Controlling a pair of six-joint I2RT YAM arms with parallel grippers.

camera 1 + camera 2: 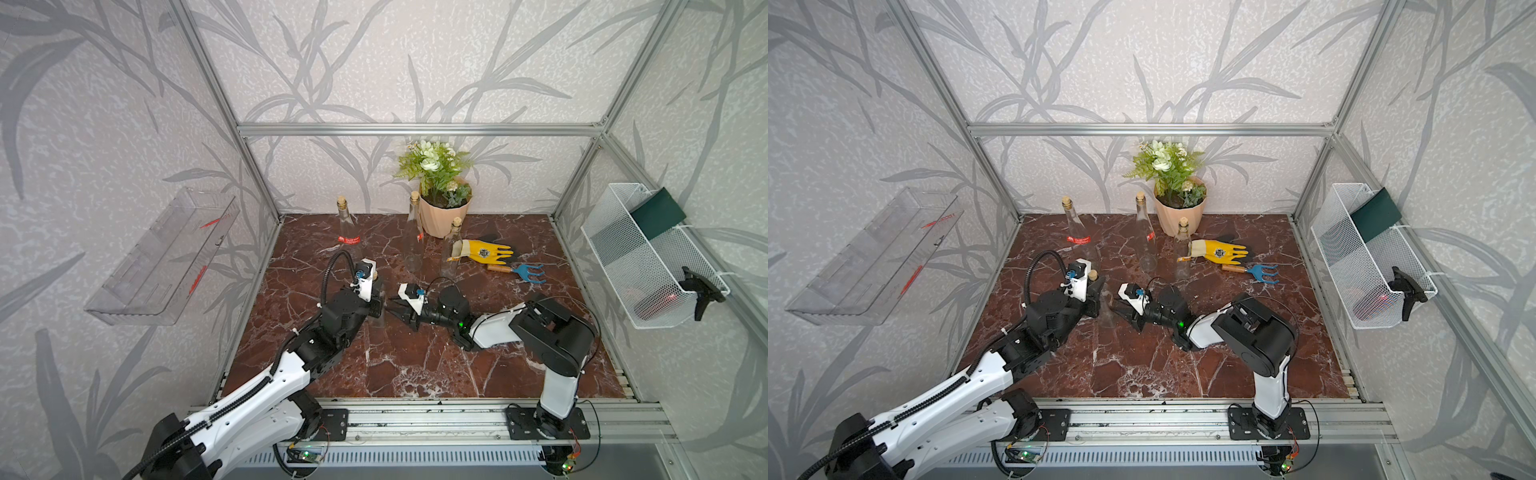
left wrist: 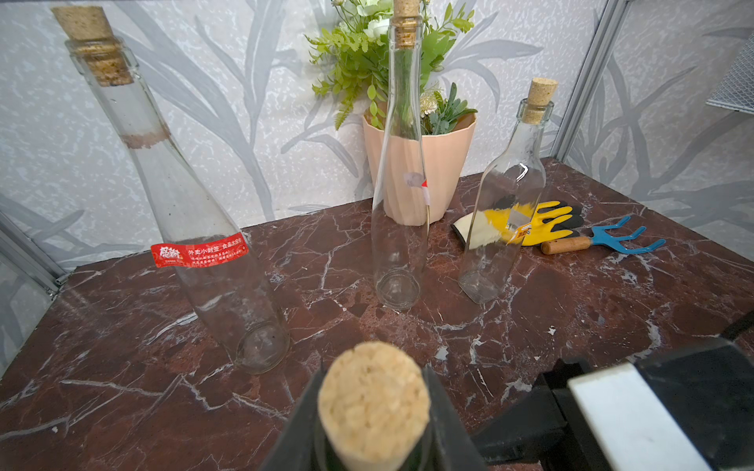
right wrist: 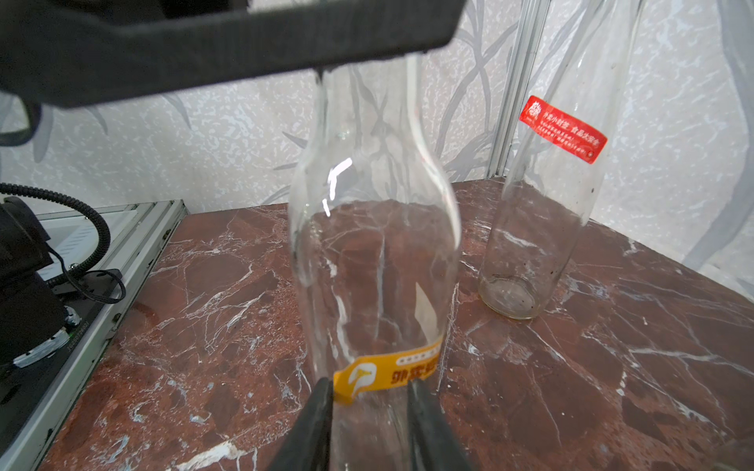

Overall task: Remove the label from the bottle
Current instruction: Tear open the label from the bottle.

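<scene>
Glass bottle point(image 3: 375, 244), clear and upright, stands between the two claws.

Left claw point(image 2: 374, 416): jaws closed on the bottle neck, one finger on each side, directly beneath the cork point(image 2: 374, 391). The cork stands proud of the fingers. In the right wrist view, one black finger point(image 3: 228, 45) of this claw crosses the neck.

Right claw point(image 3: 369, 393): pointed at the lower body of the bottle, from the side opposite the left claw. Jaws are partly open, with a clear gap between the two black fingertips point(image 3: 322, 401). No grip is visible. The yellow label point(image 3: 387, 373) wraps the glass directly ahead of the tips. One end lies just beside one fingertip, and the band runs across the gap towards the other. Contact between tips and label cannot be confirmed.

Beyond the right claw, past the held bottle, a red-labelled bottle point(image 3: 542, 204) stands on the red-brown marble tabletop point(image 3: 204, 326), well apart from the tips.

Ahead of the left claw stand a slender bottle point(image 2: 402, 204) and a square bottle point(image 2: 506, 204), both corked. Farther out are a flower pot point(image 2: 444, 163), a yellow glove point(image 2: 546, 228) and a blue hand rake point(image 2: 612, 240).
</scene>
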